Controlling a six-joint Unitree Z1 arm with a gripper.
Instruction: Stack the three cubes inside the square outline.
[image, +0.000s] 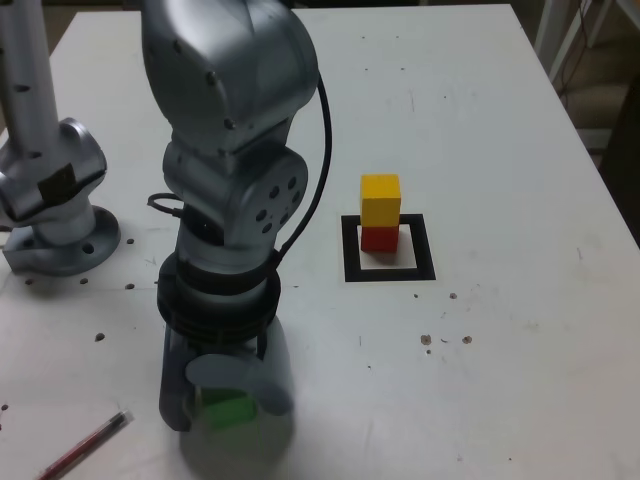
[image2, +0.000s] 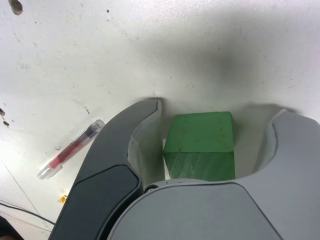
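- Green cube (image2: 200, 142) sits on the counter (image: 500, 130) near the front edge, toward exterior view's left, well apart from the square outline (image: 390, 270).
- Hand (image2: 200, 120) is down over it, pointing at the counter, one finger each side of the cube.
- Wrist view: fingers (image2: 117, 150) spread wider than the cube, pale gap visible on both sides; no contact seen, so spread, not pinching.
- Cube's top face & one side face show betw. the fingers; it looks flat on the counter.
- In exterior view only a bit of green shows under the hand; the rest is hidden by the arm.
- Red cube (image: 379, 238) sits inside the square outline, toward its far edge.
- Yellow cube (image: 380, 199) is stacked on the red one, roughly aligned.
- Outline is a thick black frame w/ pale centre, toward exterior view's right of the arm.
- Red pen (image2: 70, 150) lies on the counter beside the hand, apart from it.
- Second silver arm base (image: 55, 210) stands at exterior view's left edge.
- Counter is white w/ small dark specks.
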